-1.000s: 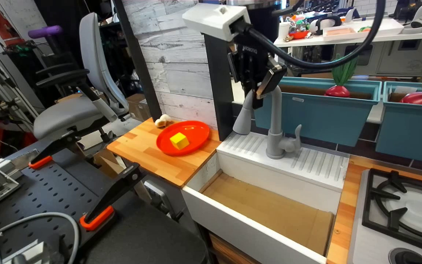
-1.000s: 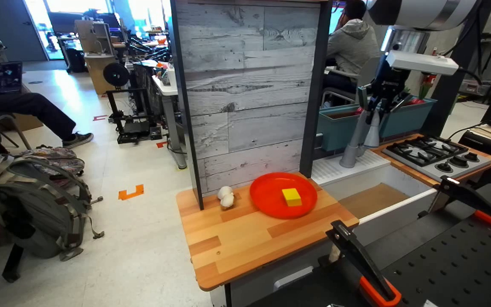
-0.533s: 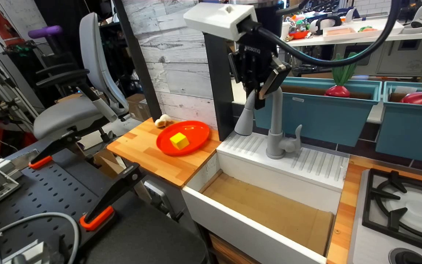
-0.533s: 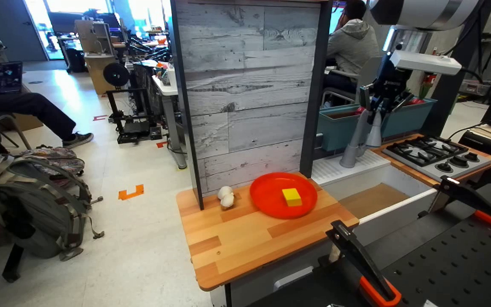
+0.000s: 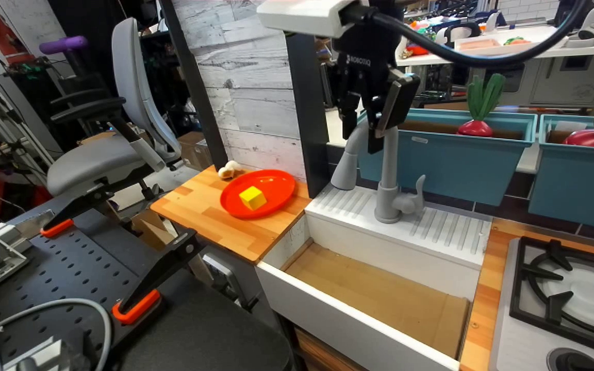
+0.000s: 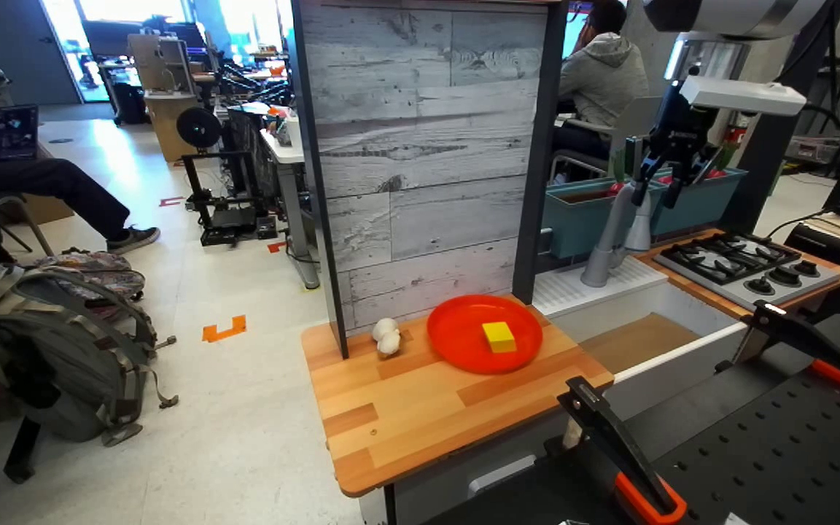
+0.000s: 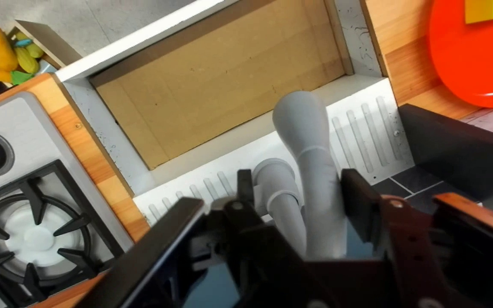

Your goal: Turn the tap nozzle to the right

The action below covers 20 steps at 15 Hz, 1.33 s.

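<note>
The tap nozzle (image 5: 346, 166) is a matte grey gooseneck spout on the sink's white ridged ledge. Its arch reaches to the left in this exterior view, with the flared end facing down over the ledge. It also shows in an exterior view (image 6: 639, 230) and in the wrist view (image 7: 319, 184). My gripper (image 5: 362, 138) is open at the top of the arch, also seen in an exterior view (image 6: 655, 202). In the wrist view the spout lies between the fingertips (image 7: 298, 193), close to the right finger; touching cannot be told. The arch's top is partly hidden by the fingers.
A small lever handle (image 5: 419, 190) sticks out at the tap's base. The white sink (image 5: 348, 314) lies in front. Teal planters (image 5: 446, 165) stand behind, and a dark post (image 5: 310, 113) stands left of the tap. A stove (image 5: 580, 293) is at right, a red plate (image 5: 281, 188) at left.
My gripper's fingers have spread apart around the spout, and the gripper has risen a little and shifted slightly right in both exterior views. The nozzle's end moved very slightly right at first.
</note>
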Tool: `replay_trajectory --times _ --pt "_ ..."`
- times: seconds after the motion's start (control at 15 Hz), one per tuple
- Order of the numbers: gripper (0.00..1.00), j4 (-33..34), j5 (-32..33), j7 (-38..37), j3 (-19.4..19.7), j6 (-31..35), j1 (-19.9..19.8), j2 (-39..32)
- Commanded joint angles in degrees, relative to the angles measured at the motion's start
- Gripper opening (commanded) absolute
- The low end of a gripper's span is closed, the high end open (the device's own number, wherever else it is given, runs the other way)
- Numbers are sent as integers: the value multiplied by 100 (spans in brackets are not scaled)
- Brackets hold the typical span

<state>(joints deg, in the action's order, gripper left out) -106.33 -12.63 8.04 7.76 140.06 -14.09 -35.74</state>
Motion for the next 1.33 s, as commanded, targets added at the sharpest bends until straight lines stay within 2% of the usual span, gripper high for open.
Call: replay_trajectory --times 0.0,0.13,0.2,0.53,0.8,1.07,1.13,1.27 --pt "86 -325 620 -68 322 -348 -70 504" --pt "99 -362 832 -94 375 -439 -50 604" --pt "100 -390 971 -111 438 -453 -56 666" --pt "100 -1001 1122 -115 450 -159 -31 1268" --pt "100 -1949 1007 -65 178 288 165 2155" --pt "100 -3014 1149 -139 -95 493 561 3206" --pt "100 -2299 993 -60 -18 306 416 2518" --pt "100 -2477 993 -129 -61 298 517 2732"
